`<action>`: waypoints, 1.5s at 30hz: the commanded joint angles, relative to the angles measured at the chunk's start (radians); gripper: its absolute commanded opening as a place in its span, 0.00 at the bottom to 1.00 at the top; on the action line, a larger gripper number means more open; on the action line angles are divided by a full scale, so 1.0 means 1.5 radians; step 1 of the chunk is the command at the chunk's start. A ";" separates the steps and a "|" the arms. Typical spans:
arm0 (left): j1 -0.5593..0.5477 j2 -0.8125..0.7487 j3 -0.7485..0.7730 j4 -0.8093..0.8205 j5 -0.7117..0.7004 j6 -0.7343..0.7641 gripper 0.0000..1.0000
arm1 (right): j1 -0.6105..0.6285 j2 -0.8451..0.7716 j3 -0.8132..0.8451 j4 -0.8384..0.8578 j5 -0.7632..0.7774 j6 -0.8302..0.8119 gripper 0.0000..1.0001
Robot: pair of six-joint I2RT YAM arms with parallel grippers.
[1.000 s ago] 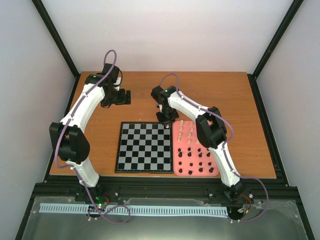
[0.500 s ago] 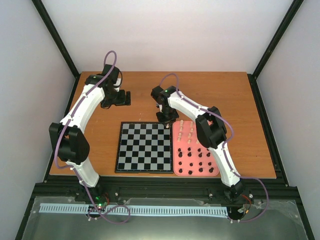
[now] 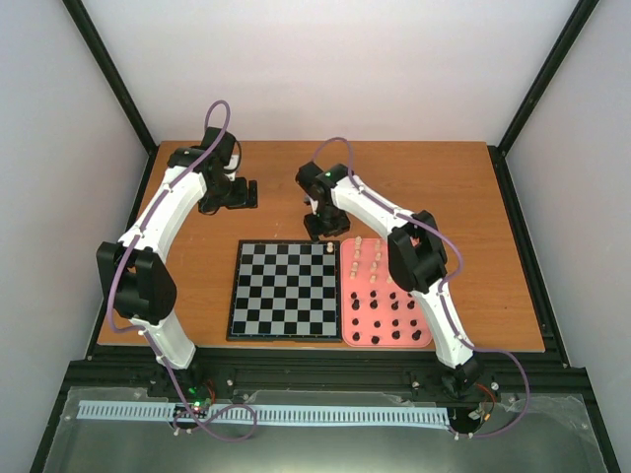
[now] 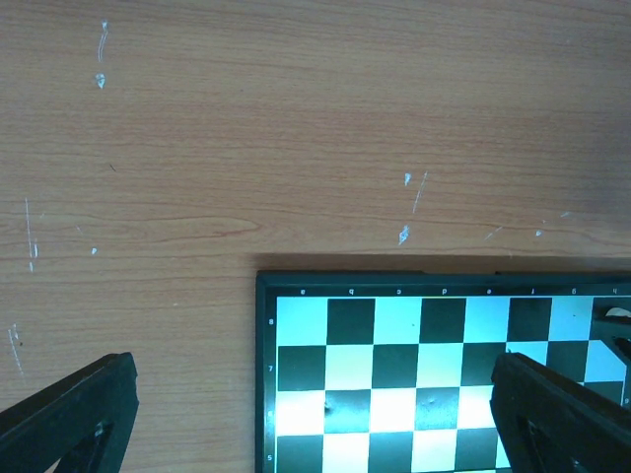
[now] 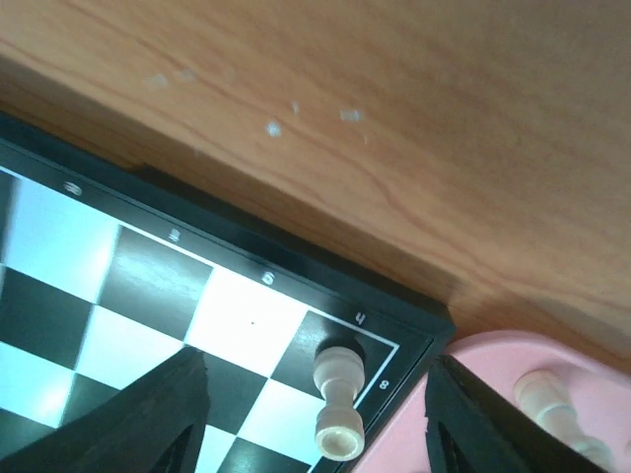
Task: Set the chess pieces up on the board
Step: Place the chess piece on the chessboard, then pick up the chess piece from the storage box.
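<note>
The board lies flat at the table's middle, grey and black checks in a black border. One cream chess piece stands upright on its far right corner square, seen close in the right wrist view. My right gripper hovers over that corner, open, its fingers apart on both sides of the piece and not touching it. My left gripper hangs open over bare table beyond the board's far left corner; that corner of the board shows between its fingers.
A pink tray sits against the board's right side, with cream pieces at its far end and black pieces nearer. Its rim shows beside the corner square. Wooden table surrounds both.
My right gripper has opened and let go of the cream piece, which now stands on the board's far right corner. The gripper has drawn slightly away. The left arm is unmoved.
</note>
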 commanded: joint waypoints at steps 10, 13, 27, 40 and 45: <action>-0.005 -0.026 0.009 -0.003 -0.004 0.001 1.00 | -0.089 -0.153 -0.054 0.006 0.056 0.017 0.61; -0.005 -0.024 0.011 -0.003 0.001 0.001 1.00 | -0.144 -0.189 -0.134 0.034 0.051 0.021 0.58; -0.005 -0.022 0.011 -0.002 0.002 0.003 1.00 | -0.246 -0.237 -0.338 0.115 0.052 0.034 0.50; -0.005 -0.015 0.014 -0.004 -0.001 0.003 1.00 | -0.258 -0.205 -0.367 0.141 0.045 0.030 0.42; -0.005 -0.012 0.017 -0.005 -0.003 0.003 1.00 | -0.261 -0.192 -0.364 0.144 0.036 0.026 0.37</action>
